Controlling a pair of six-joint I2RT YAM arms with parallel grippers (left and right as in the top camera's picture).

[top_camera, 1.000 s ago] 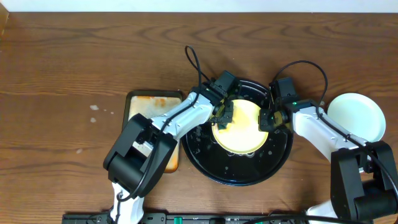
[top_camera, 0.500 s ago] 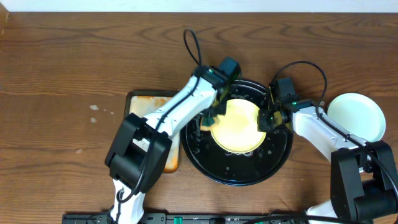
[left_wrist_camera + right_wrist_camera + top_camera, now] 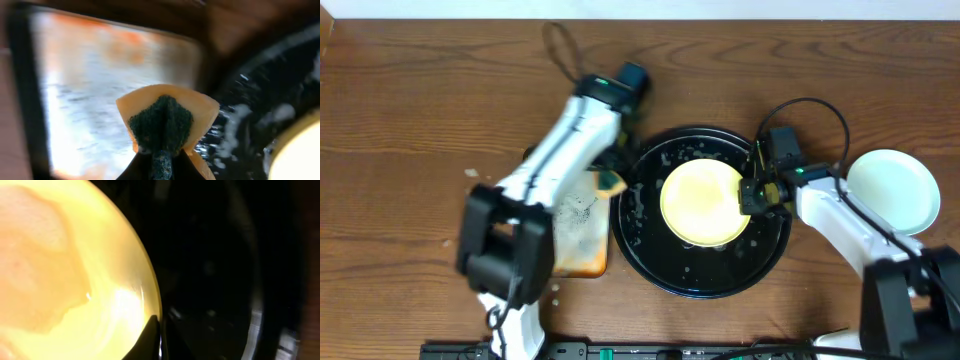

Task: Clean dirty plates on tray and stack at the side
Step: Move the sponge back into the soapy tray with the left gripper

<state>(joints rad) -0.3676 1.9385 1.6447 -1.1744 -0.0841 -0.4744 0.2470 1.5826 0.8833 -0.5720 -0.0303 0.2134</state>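
The pale yellow plate (image 3: 703,203) lies on the round black tray (image 3: 705,272), wet with foam specks. My right gripper (image 3: 752,195) is shut on the plate's right rim; in the right wrist view its fingers (image 3: 150,337) pinch the plate's edge (image 3: 65,270). My left gripper (image 3: 611,181) is shut on an orange sponge with a green scourer (image 3: 162,122), held over the right edge of the soapy tray (image 3: 95,80), left of the black tray (image 3: 260,95). A pale mint plate (image 3: 893,188) lies on the table to the right of the tray; whether another lies beneath it I cannot tell.
The rectangular orange-stained soapy tray (image 3: 575,235) lies just left of the black tray, partly under my left arm. Brown wooden table (image 3: 410,120) extends to the left and back. A few white specks (image 3: 472,173) lie on the wood at the left.
My left arm has swung left off the yellow plate, carrying the sponge to the soapy tray. The right gripper has kept its hold on the plate's rim.
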